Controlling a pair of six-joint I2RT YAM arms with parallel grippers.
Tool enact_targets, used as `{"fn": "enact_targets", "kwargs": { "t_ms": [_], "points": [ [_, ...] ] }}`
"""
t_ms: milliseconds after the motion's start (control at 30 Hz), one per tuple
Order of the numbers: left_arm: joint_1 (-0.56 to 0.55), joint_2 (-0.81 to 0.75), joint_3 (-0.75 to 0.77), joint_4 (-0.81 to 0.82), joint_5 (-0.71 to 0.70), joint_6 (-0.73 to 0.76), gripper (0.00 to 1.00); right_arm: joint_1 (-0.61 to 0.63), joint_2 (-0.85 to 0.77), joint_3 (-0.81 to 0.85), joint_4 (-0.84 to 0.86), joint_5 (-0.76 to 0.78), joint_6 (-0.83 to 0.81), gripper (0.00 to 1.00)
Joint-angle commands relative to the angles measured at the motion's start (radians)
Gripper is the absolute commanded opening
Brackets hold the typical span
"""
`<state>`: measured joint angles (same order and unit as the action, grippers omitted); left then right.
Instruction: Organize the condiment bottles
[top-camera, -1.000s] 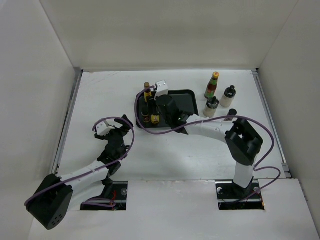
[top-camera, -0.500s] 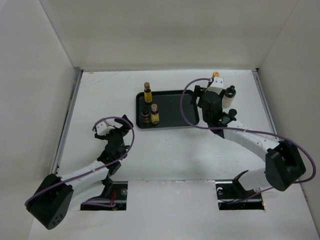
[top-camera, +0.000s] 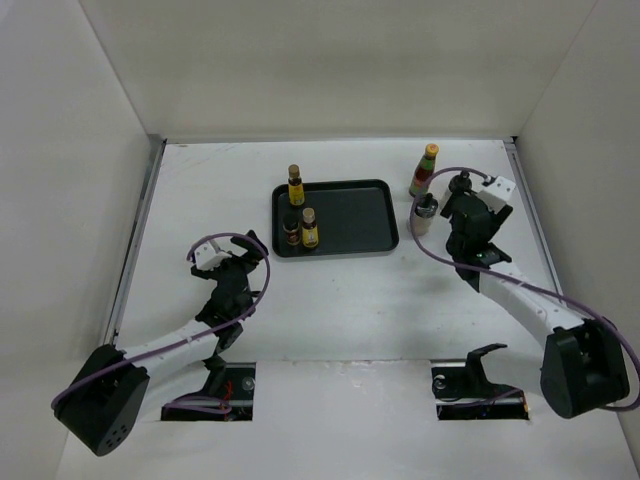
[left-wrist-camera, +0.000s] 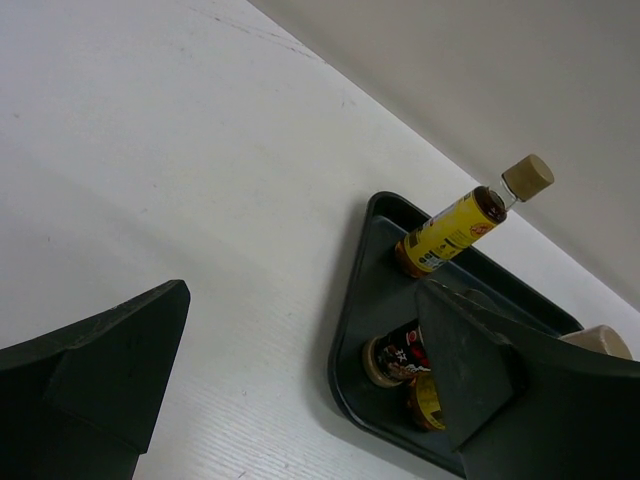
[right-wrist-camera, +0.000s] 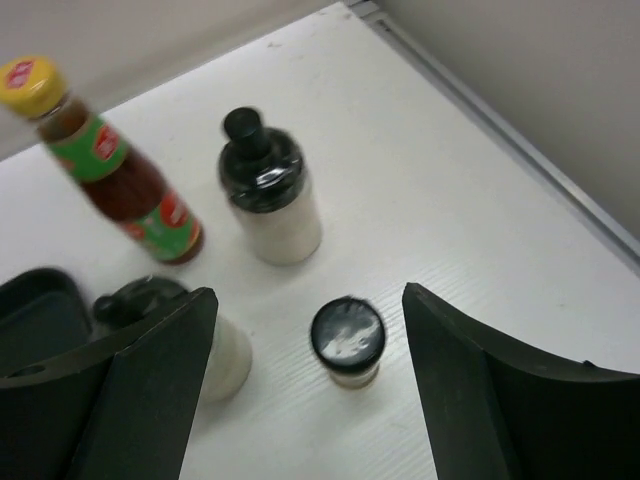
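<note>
Three condiment bottles stand at the left end of the black tray (top-camera: 350, 215): a tall yellow-labelled one (top-camera: 295, 185), a short dark jar (top-camera: 290, 228) and a yellow-labelled one (top-camera: 309, 228). To the tray's right stand a red-necked bottle (top-camera: 424, 170) and a pale shaker (top-camera: 425, 212). My right gripper (top-camera: 468, 222) hangs open over this group. Its wrist view shows a small black-lidded jar (right-wrist-camera: 347, 340) between the open fingers of the right gripper (right-wrist-camera: 308, 300), untouched, with the white black-capped bottle (right-wrist-camera: 268, 190) and the red-necked bottle (right-wrist-camera: 110, 170) behind. My left gripper (top-camera: 228, 262) is open and empty.
The left wrist view looks past the open left gripper (left-wrist-camera: 300, 290) to the tray's corner (left-wrist-camera: 360, 300) and its three bottles. The pale shaker (right-wrist-camera: 225, 360) stands close by the right gripper's left finger. A raised rail (right-wrist-camera: 500, 130) runs along the table's right edge.
My right arm has swung from the tray's left end across to the bottles right of the tray, empty, and now hovers over the small jar. The left arm has not moved.
</note>
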<state>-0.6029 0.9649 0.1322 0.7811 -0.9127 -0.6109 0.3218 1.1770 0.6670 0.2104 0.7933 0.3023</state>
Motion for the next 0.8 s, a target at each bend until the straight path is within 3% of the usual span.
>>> {"fn": "enact_targets", "kwargs": {
  "t_ms": [0,100,400,533,633,767],
  "points": [
    [-0.002,-0.02,0.007,0.047,0.005,-0.012,1.0,-0.063,0.036,0.002,0.008,-0.017,0.049,0.82],
    [-0.007,-0.003,0.012,0.047,0.006,-0.012,1.0,-0.115,0.111,0.029,-0.002,-0.106,0.06,0.77],
    [-0.011,-0.012,0.01,0.049,0.006,-0.012,1.0,-0.172,0.196,0.048,0.001,-0.213,0.12,0.76],
    [-0.01,-0.009,0.009,0.049,0.006,-0.013,1.0,-0.189,0.234,0.068,0.023,-0.23,0.123,0.67],
    [-0.011,0.002,0.014,0.049,0.006,-0.013,1.0,-0.197,0.246,0.072,0.017,-0.252,0.136,0.54],
    [-0.011,-0.002,0.01,0.049,0.006,-0.013,1.0,-0.185,0.173,0.025,-0.018,-0.217,0.147,0.44]
  ]
}}
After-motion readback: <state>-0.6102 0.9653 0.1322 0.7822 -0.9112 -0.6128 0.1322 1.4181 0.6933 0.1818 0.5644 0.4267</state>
